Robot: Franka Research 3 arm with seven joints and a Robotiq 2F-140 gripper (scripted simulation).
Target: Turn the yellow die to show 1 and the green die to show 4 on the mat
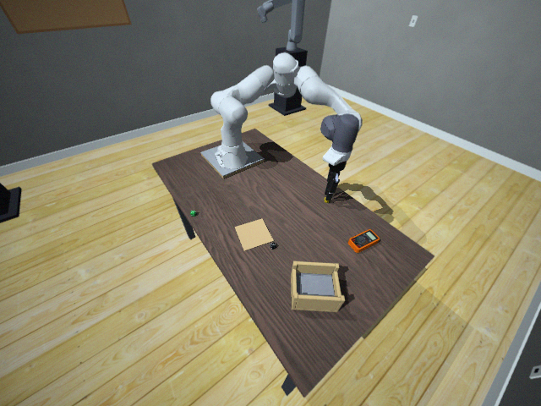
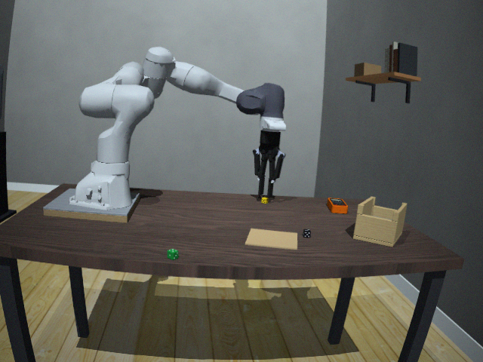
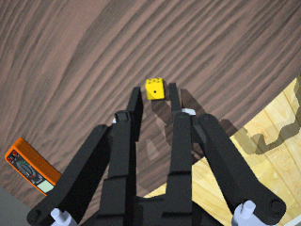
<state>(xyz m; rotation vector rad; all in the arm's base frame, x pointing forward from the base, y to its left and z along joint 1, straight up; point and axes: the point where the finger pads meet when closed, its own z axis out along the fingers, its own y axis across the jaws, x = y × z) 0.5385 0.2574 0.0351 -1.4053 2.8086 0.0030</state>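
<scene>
The yellow die lies on the dark table near its far right edge; it also shows in the exterior view (image 2: 265, 200) and the wrist view (image 3: 154, 88). My gripper (image 2: 264, 194) points straight down just over it, fingers narrowly apart and straddling the die from above, not clamped on it. The green die (image 2: 172, 253) lies near the table's front left edge. The black die (image 2: 306, 232) sits just right of the tan mat (image 2: 272, 238), off it. The mat holds no die.
An orange multimeter (image 2: 337, 204) lies right of the gripper. An open wooden box (image 2: 379, 221) stands at the table's right end. The robot base (image 2: 103, 191) is at the far left. The table edge runs close behind the yellow die.
</scene>
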